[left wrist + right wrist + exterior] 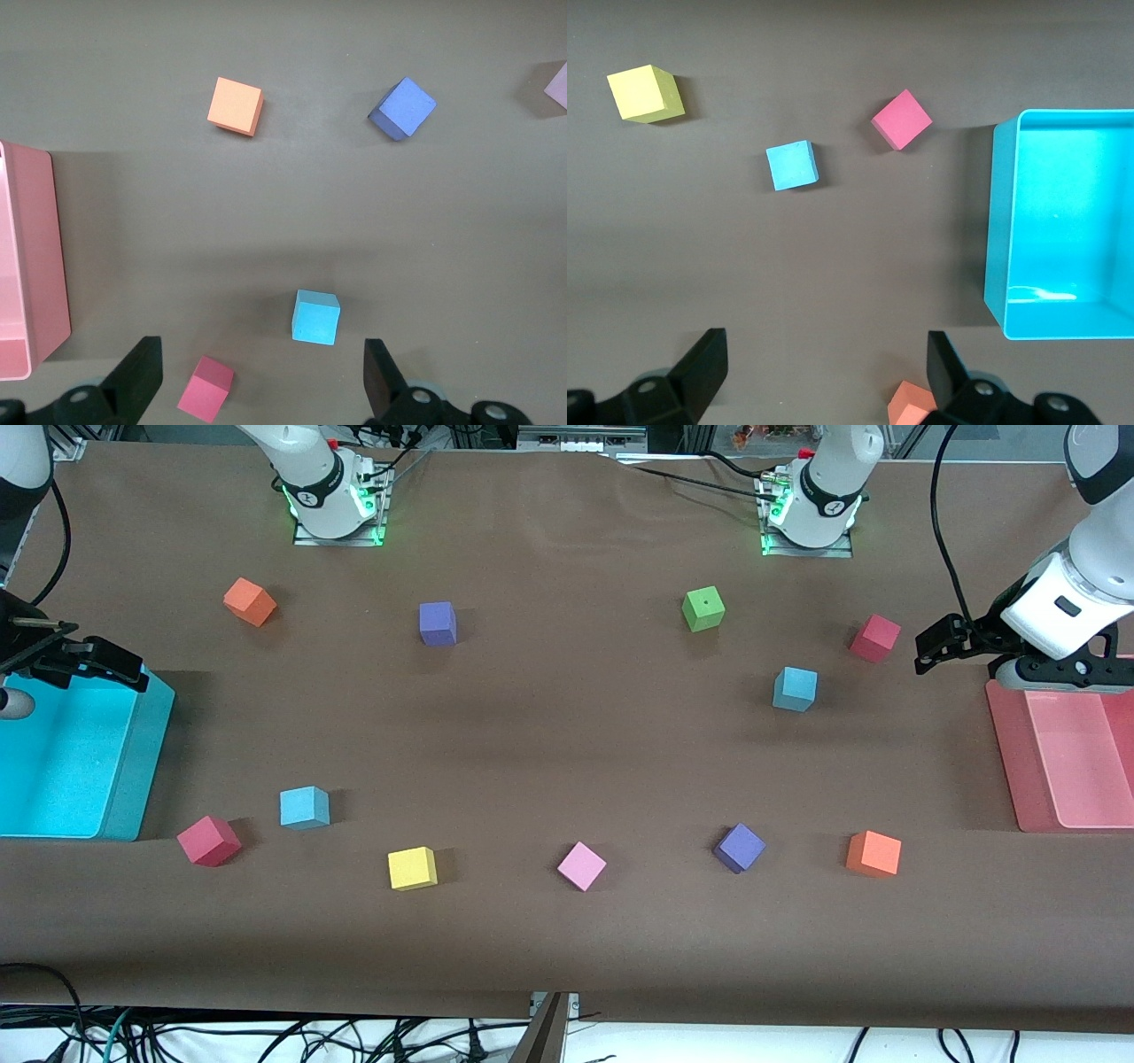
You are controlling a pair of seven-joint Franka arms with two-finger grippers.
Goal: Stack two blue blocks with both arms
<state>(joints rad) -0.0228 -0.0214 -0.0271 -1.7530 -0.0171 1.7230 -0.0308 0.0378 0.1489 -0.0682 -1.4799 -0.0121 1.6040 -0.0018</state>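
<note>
Both arms waited, raised at opposite ends of the brown surface (pixel 567 762). The left hand (pixel 261 385) hung released, fingers spread wide, over the edge by the pink tray (pixel 1010 762). The right hand (pixel 824 381) hung equally spread over the cyan bin (pixel 142 779) at its own edge. One blue block (pixel 795 689) sat on the surface toward the left arm's end, near a red cube (pixel 875 638). The other blue block (pixel 304 808) sat toward the right arm's end, somewhat front of the middle, beside another red cube (pixel 209 841). The two were well apart.
</note>
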